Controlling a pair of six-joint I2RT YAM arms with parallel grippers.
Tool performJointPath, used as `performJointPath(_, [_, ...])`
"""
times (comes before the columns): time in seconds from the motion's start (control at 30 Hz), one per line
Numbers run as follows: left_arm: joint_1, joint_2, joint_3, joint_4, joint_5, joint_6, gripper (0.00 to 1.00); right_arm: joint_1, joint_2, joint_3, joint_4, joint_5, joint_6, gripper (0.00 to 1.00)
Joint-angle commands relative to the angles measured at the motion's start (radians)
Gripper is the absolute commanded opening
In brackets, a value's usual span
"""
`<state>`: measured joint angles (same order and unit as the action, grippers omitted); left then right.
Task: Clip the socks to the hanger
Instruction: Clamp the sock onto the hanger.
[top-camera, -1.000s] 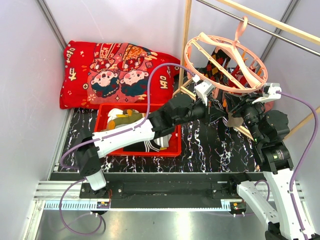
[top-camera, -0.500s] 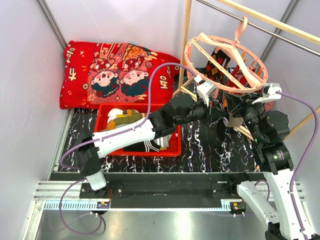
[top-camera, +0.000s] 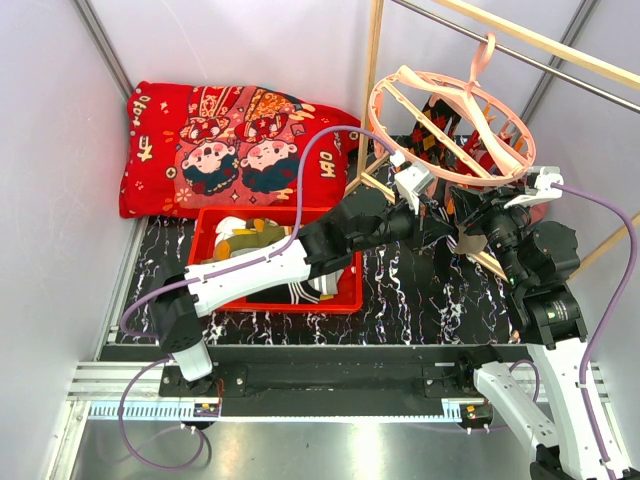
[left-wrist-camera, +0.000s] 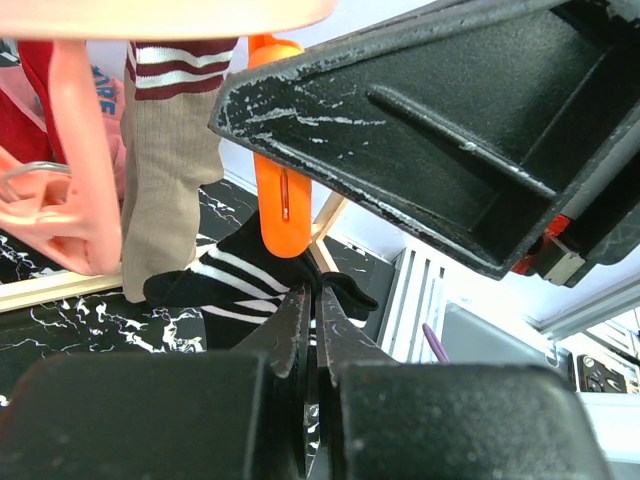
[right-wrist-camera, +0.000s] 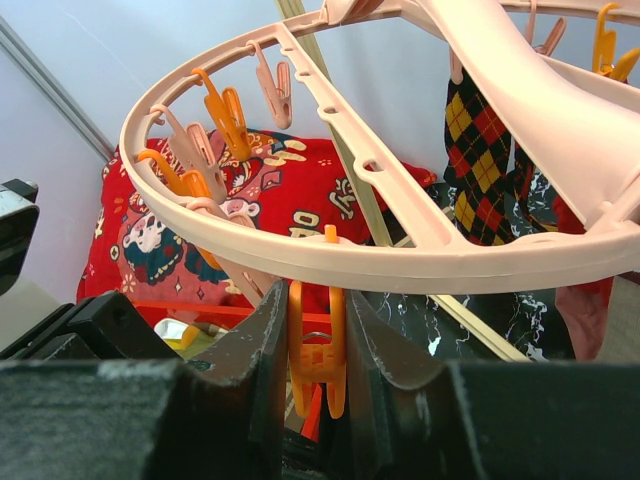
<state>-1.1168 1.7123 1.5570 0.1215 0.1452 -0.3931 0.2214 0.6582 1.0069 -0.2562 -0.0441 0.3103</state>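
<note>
– Socks (top-camera: 248, 238), where?
– Split up. Several piled in the red plastic crate (top-camera: 340, 303) on the table. Argyle black-yellow-red sock (right-wrist-camera: 480, 170) and beige sock with maroon-and-white cuff (left-wrist-camera: 165, 190) already hanging off the big round pale-pink plastic ring hanger (right-wrist-camera: 460, 265). Black sock with white stripes (left-wrist-camera: 235, 285) lifted up just under the ring.
– Left gripper (left-wrist-camera: 312, 300)?
– Fingers pressed fully together, apparently pinching the edge of the black sock. Held high so the fabric edge meets a clip instead of sagging away.
– Right gripper (right-wrist-camera: 315, 315)?
– Clamped on the small orange plastic clip (right-wrist-camera: 318, 360), one finger on each side. Probably squeezing it to spread its mouth, and steadying it, since these clips dangle loose from the ring.
– Sock inside the clip yet?
– Cannot tell. Left wrist view: orange clip end overlapping the sock top, mouth hidden. Judged as the feeding step, clipping not confirmed.
– Next move needs?
– Likely nudging the edge deeper into the mouth, then easing off the clip before letting go of the sock.
– Risk?
– Thin soft fabric, shallow bite, could slip out. Ring free to swing on its hook, so gentle pushes only.
</note>
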Motion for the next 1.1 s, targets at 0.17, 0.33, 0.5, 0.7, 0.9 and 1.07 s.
performJointPath(0.17, [-0.008, -0.037, 0.058, 0.043, -0.027, 0.022, 0.00, -0.004, 0.006, 0.019, 0.026, -0.014, 0.007, 0.00])
performJointPath(0.33, [-0.008, -0.043, 0.077, 0.043, -0.041, 0.030, 0.00, -0.004, 0.003, 0.016, 0.025, -0.014, 0.009, 0.00])
performJointPath(0.5, [-0.009, -0.042, 0.087, 0.043, -0.049, 0.036, 0.00, -0.004, 0.003, 0.018, 0.026, -0.014, 0.015, 0.00])
performJointPath(0.7, [-0.011, -0.036, 0.101, 0.044, -0.045, 0.031, 0.00, -0.004, 0.001, 0.015, 0.026, -0.017, 0.023, 0.00])
performJointPath(0.9, [-0.014, -0.034, 0.103, 0.044, -0.050, 0.033, 0.00, -0.004, -0.002, 0.012, 0.025, -0.020, 0.029, 0.32])
performJointPath(1.07, [-0.014, -0.033, 0.098, 0.046, -0.045, 0.034, 0.00, -0.004, -0.006, 0.015, 0.026, -0.014, 0.026, 0.57])
